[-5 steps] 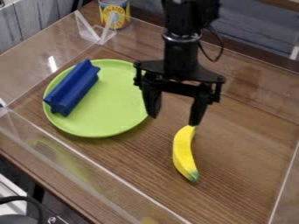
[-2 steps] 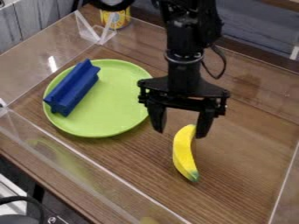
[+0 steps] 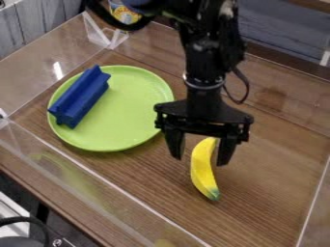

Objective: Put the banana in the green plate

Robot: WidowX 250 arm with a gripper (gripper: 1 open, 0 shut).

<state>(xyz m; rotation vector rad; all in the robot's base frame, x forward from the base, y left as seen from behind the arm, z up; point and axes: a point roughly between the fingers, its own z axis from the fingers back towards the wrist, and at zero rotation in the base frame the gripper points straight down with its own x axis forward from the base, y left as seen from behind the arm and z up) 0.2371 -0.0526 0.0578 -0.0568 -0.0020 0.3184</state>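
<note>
Over the right half of the wooden counter (image 3: 277, 125) the black arm (image 3: 206, 53) drops almost vertically, its wrist straight and its pincer (image 3: 203, 152) pointing down. Both fingers are spread wide, one on each side of the upper end of the banana (image 3: 204, 170), and nothing is gripped; whether a fingertip touches the fruit cannot be told. That small yellow banana lies flat on the counter with its dark greenish tip towards the camera, just beside the rim of the green plate (image 3: 129, 111) but outside it. On the plate's left part sits a blue ridged block (image 3: 79, 96), lying at a slant. Between banana and plate only the left finger stands. At the counter's far edge, behind the arm, a yellow container (image 3: 123, 12) is partly hidden
</note>
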